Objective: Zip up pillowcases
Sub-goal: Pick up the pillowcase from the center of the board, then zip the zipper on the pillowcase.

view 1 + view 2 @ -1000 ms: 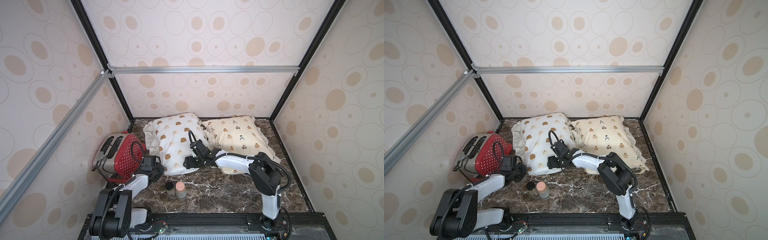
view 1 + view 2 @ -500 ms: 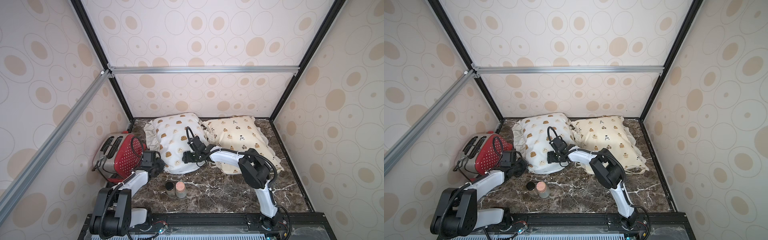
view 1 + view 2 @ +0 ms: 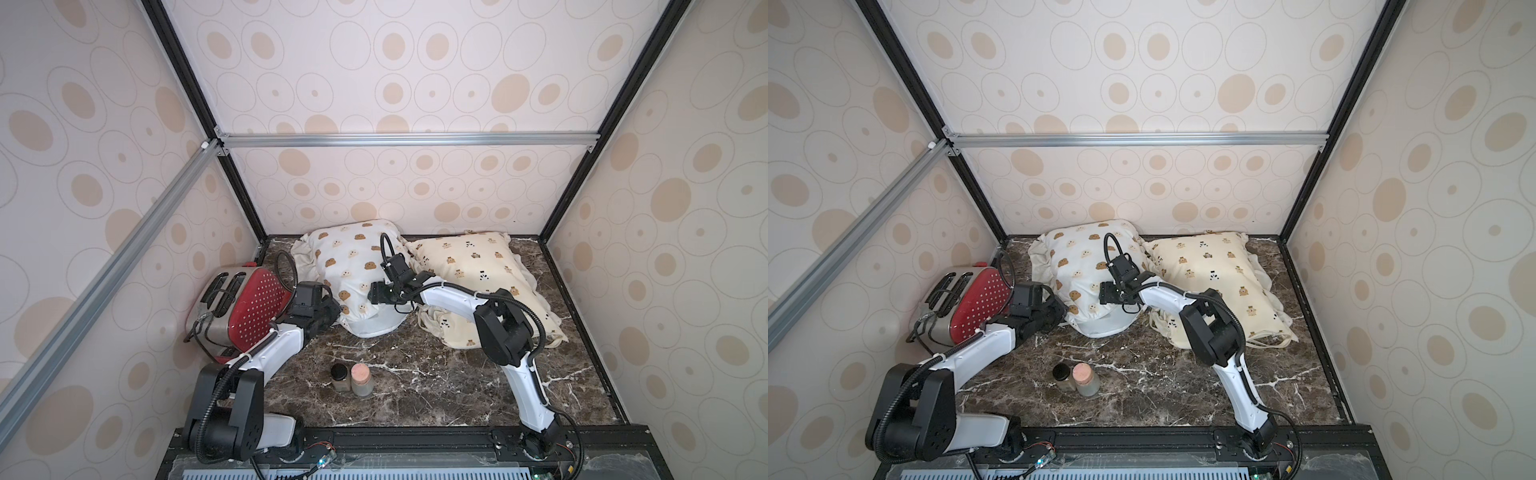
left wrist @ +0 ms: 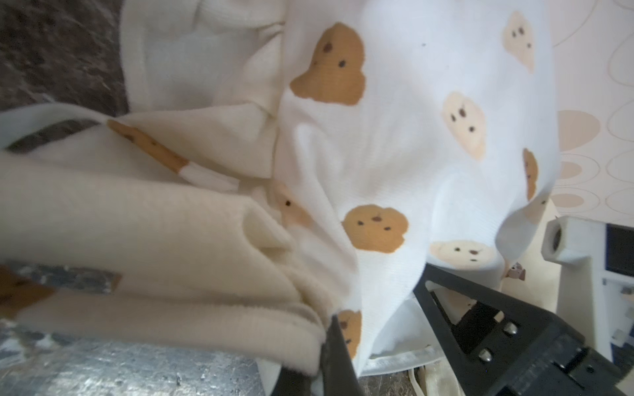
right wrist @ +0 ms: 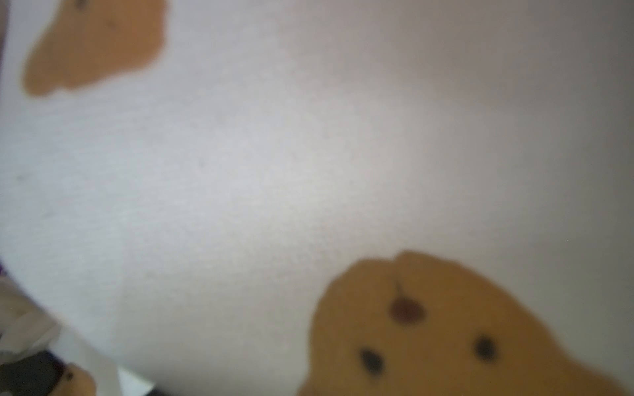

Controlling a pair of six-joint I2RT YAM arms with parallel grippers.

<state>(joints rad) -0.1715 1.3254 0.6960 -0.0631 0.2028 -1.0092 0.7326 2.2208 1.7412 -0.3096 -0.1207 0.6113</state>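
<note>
Both top views show the white pillowcase [image 3: 353, 266] [image 3: 1084, 266] with brown and cream bears lying at the back, its near end bulging with a plain white insert [image 3: 374, 326]. My left gripper [image 3: 334, 309] [image 3: 1061, 309] is at its near left corner. In the left wrist view the gripper [image 4: 326, 346] is shut on the cream ruffle and white fabric [image 4: 394, 137]. My right gripper [image 3: 374, 297] [image 3: 1105, 293] presses into the same pillowcase from the right. Its jaws are hidden, and blurred bear fabric [image 5: 274, 171] fills the right wrist view. The cream-yellow pillowcase [image 3: 469, 266] [image 3: 1208, 266] lies to the right, under the right arm.
A red and silver toaster [image 3: 245, 303] [image 3: 967, 303] stands tilted at the left, close behind the left arm. Two small jars [image 3: 340, 376] [image 3: 360, 378] stand on the marble table [image 3: 436, 374] near the front. Patterned walls close in on three sides.
My right gripper has slid back and slightly left over the white pillowcase, its elbow swinging left. My left gripper has shifted a little back and right, staying shut on the corner.
</note>
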